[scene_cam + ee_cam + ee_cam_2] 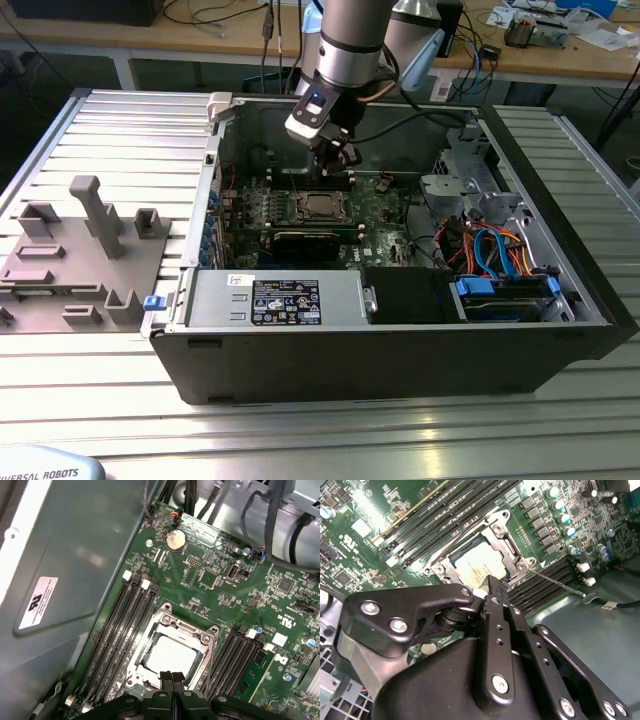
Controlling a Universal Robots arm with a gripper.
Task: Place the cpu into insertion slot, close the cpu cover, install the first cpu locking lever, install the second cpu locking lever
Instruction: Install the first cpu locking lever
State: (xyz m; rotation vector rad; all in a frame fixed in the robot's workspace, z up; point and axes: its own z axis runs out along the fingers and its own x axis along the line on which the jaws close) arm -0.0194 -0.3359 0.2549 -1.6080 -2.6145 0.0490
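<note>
Item: your black two-finger gripper (172,677), fingertips pressed together on nothing, hangs just above the square silver-topped cpu (167,655), seated beneath the closed thin silver frame-plate cpu cover (187,622); one thin wire locking lever (557,582) juts free, so lever-latching seems in hand, needing a precise push

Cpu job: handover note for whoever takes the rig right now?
Gripper: shut, holding nothing, tips over one edge of the cover; contact unclear.
Cpu: seated, cover down over it.
Done: cpu placed, cover closed.
Left: levers. One lever sticks out over the memory slots and looks unlatched; the other I cannot judge.
</note>
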